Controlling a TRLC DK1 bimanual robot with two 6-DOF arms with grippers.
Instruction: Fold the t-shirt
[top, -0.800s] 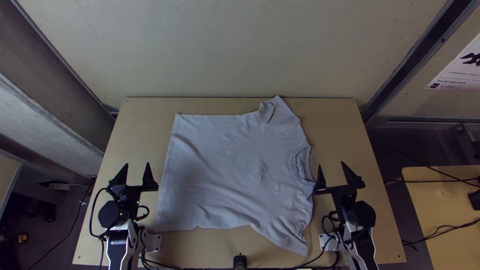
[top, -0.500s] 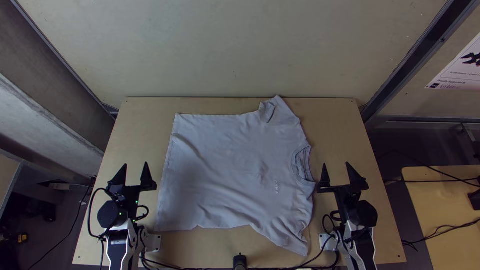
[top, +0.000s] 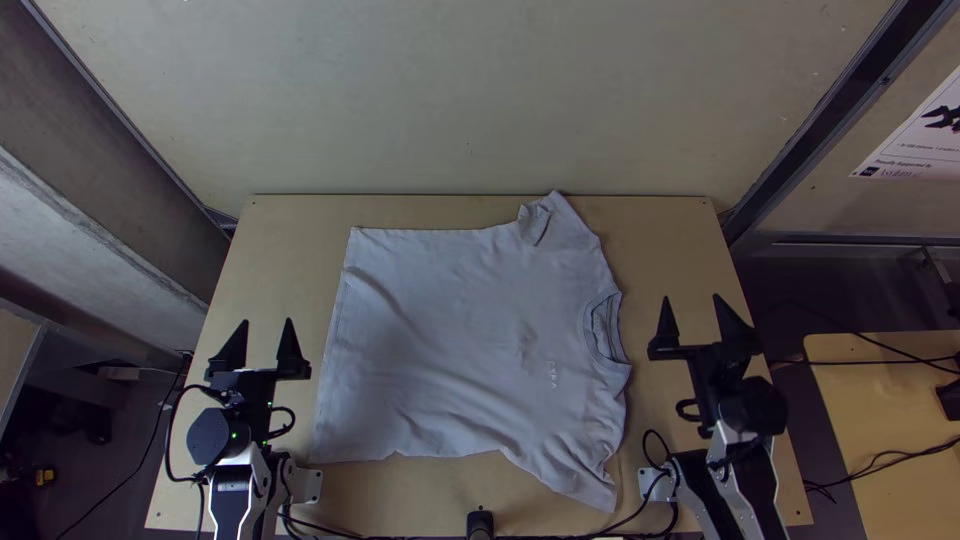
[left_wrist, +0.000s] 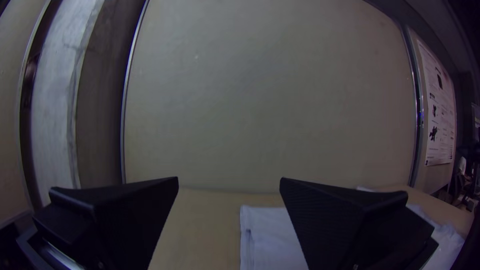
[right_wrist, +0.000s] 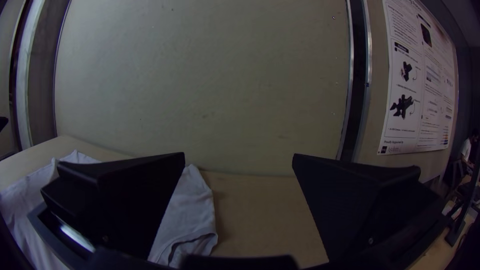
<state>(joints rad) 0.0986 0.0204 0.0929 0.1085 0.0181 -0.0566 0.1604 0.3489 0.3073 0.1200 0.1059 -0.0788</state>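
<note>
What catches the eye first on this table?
The pale t-shirt, spread across the middle of the wooden table with its neck opening toward the right side. Then the two black tools, both open: the left one beside the shirt's hem, the right one beyond its neck.

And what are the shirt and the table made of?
The shirt looks like soft, dull cloth, maybe cotton: it bends into little wrinkles and has no shine. The table looks like smooth, flat wood with a dull top, because it's light tan all over. I can't see clear wood lines, so it might be pressed board.
</note>
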